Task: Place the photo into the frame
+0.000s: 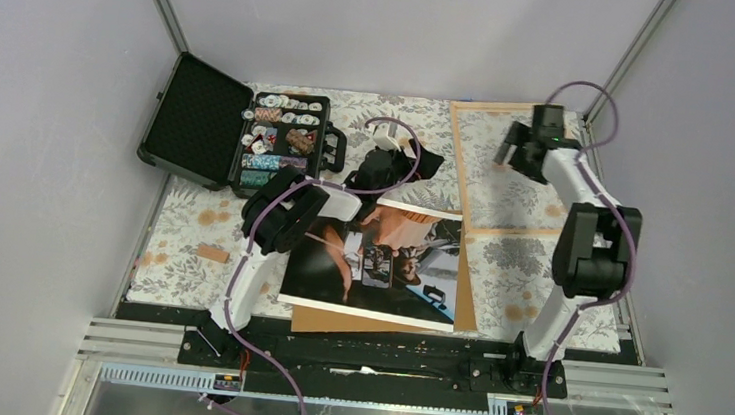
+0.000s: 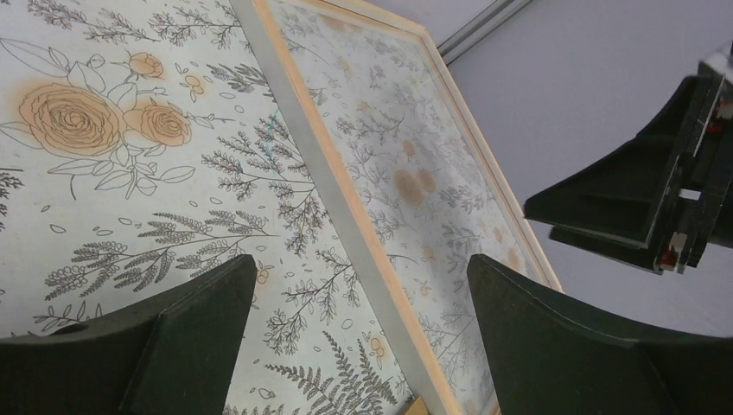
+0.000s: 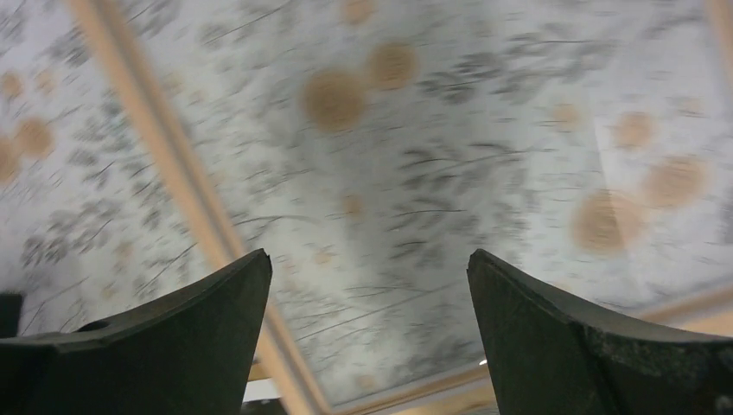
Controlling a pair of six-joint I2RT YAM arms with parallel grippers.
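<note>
The frame lies flat on the floral counter at the far right, its clear pane showing the flower pattern beneath. The photo is outside it, lying picture side up in the near middle of the counter. It rests on a brown backing board that shows along its near and right edges. The photo's far right corner sits just beside the frame's near left corner; whether they touch cannot be told. The left arm reaches over the photo's left part. The left jaws hang beyond the photo's far edge, between the open black case of poker chips on the far left and the frame. In the left wrist view these jaws are spread wide with nothing between them. Below them lie the patterned counter and the frame's left wooden rail running diagonally, with the right jaws dark at the right edge. The right arm stretches from the near right to the far part of the frame. The right wrist view is blurred, yet it shows the right jaws spread apart and empty above the pane of the frame, with a wooden rail crossing at the left. A small brown block lies on the counter at the left, well apart from the photo.
</note>
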